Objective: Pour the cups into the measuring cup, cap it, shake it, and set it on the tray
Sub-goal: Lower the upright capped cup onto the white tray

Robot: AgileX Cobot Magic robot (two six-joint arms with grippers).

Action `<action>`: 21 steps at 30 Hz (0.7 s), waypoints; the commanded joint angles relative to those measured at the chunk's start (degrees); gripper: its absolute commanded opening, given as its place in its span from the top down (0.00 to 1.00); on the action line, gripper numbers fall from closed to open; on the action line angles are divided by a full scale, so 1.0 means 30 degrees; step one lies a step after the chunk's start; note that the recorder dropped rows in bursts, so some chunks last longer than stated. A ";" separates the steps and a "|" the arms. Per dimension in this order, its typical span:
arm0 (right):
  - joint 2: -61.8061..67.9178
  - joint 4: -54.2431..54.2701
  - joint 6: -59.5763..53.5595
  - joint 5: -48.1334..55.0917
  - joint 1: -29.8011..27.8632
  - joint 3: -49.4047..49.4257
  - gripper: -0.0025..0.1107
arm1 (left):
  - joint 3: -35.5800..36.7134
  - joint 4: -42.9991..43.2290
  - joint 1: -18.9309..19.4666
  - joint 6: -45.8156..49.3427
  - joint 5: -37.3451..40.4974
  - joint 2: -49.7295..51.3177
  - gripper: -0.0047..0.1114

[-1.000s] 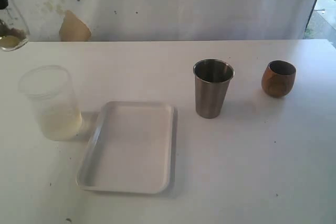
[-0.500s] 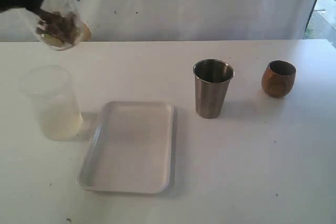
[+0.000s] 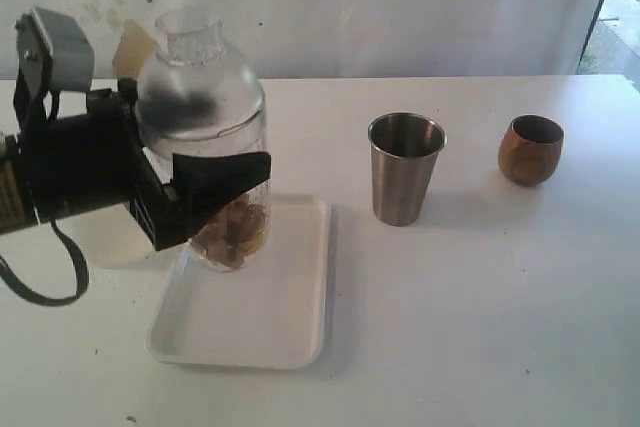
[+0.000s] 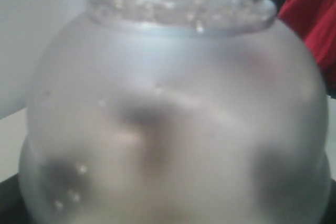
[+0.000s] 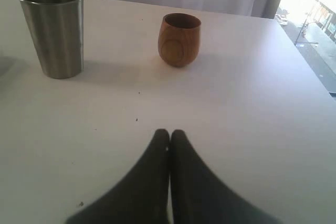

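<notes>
My left gripper is shut on the measuring cup, which is upright at the far left corner of the white tray. Whether the cup touches the tray I cannot tell. Brown bits lie in the bottom of the cup. A frosted domed cap sits on top of it and fills the left wrist view. The steel tumbler and the wooden cup stand upright to the right. My right gripper is shut and empty, low over the table, short of the two cups.
The left arm covers most of the frosted container; a pale part of it shows below the arm. A beige object sits by the white back wall. A bright opening is at the far right.
The left arm has swung down from the top left corner with the capped cup. The cup was tilted and high up before; it is now upright at the far left corner of the tray. The right gripper stays shut.
</notes>
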 commanded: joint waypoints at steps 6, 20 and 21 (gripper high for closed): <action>-0.0084 0.0000 -0.0063 0.0002 -0.0119 0.0101 0.98 | 0.1451 -0.4364 -0.0053 0.5149 -0.4279 0.4003 0.96; -0.0084 0.0000 -0.0063 0.0002 -0.0119 0.0101 0.98 | -0.1720 -0.5147 -0.0053 0.8055 -0.6706 0.9627 0.96; -0.0084 0.0000 -0.0063 0.0002 -0.0119 0.0101 0.98 | -0.1965 -0.5147 -0.0053 0.8108 -0.6706 0.9711 0.96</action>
